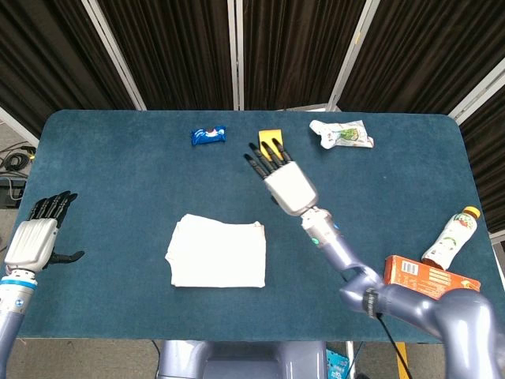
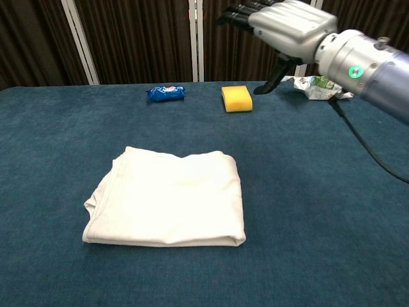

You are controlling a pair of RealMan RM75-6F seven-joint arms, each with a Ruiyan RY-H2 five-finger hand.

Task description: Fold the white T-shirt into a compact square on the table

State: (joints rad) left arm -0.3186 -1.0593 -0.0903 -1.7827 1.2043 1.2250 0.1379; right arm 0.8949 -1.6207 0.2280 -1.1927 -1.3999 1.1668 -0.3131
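One white T-shirt (image 1: pixel 218 252) lies near the front of the table (image 1: pixel 394 197), left of centre, already gathered into a thick, roughly square pad. Its layered edges show along the left side in the chest view, and one corner there sags a little out of line. Nothing touches it. By my judgement the folding is finished or nearly so, and the cloth rests flat where it is because no hand needs to pin it.

Well apart from the shirt, the right hand (image 1: pixel 286 183) hangs in the air above the table's middle, palm down, fingers stretched forward and slightly spread, holding nothing. From the head view its fingertips overlap the yellow sponge (image 2: pixel 236 98), but the chest view shows the hand raised clear above it.

At the table's left edge the left hand (image 1: pixel 33 239) is lifted too, fingers extended, thumb out to the side, empty.

Along the far edge sit a blue snack packet (image 1: pixel 208 135) and a crumpled wrapper (image 1: pixel 341 134); a bottle (image 1: pixel 450 237) and an orange box (image 1: pixel 431 284) lie at the right.
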